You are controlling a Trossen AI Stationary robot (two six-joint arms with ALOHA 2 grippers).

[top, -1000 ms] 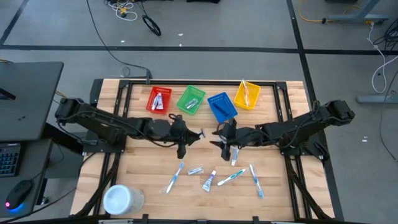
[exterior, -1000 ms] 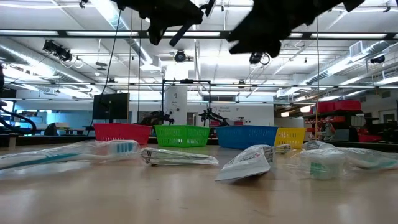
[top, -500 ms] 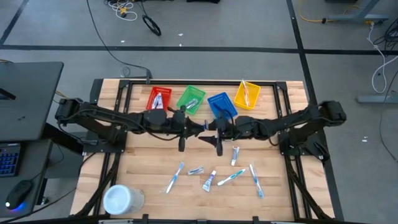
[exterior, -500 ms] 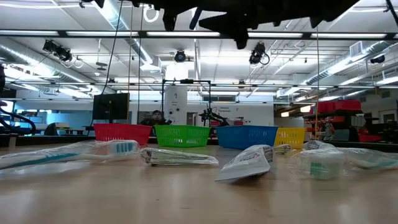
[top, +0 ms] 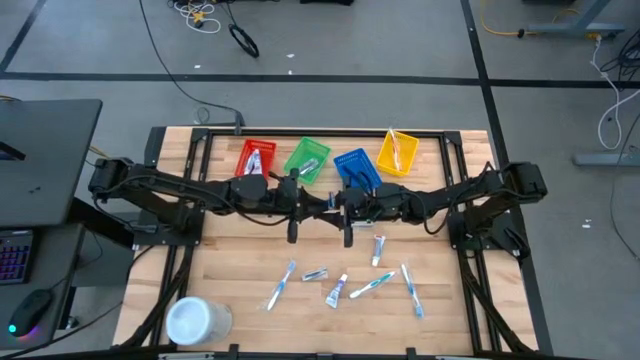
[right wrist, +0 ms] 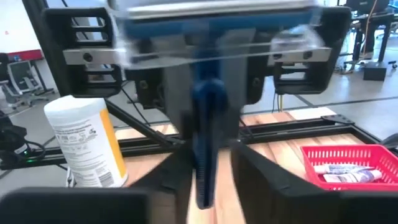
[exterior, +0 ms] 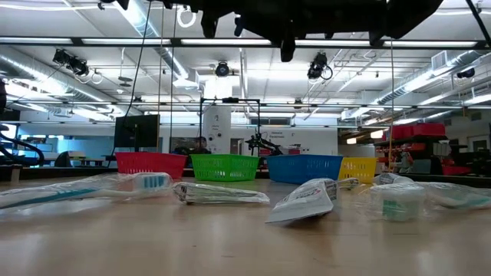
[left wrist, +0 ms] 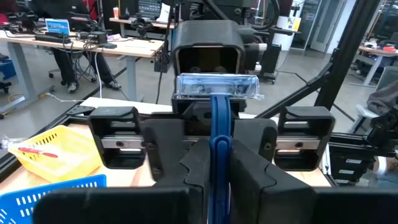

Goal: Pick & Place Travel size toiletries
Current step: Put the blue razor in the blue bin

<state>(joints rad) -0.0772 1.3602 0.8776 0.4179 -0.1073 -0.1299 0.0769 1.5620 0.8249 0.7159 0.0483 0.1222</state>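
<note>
While the two tools meet just below the blue basket (top: 356,170) | left tool (left wrist: 214,163) grips razor (left wrist: 216,106), handle pointing down | right tool's grip: cannot tell

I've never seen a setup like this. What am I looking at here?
Two dark robot arms work over a wooden table. One picture looks straight down, one looks level across the tabletop, and two come from cameras on the arms' wrists. The left gripper is shut on a blue razor and meets the right gripper in mid-air above the middle. On the table lie toothbrushes and tubes. Four coloured baskets stand along the far edge, and a white tub stands at a near corner.
</note>
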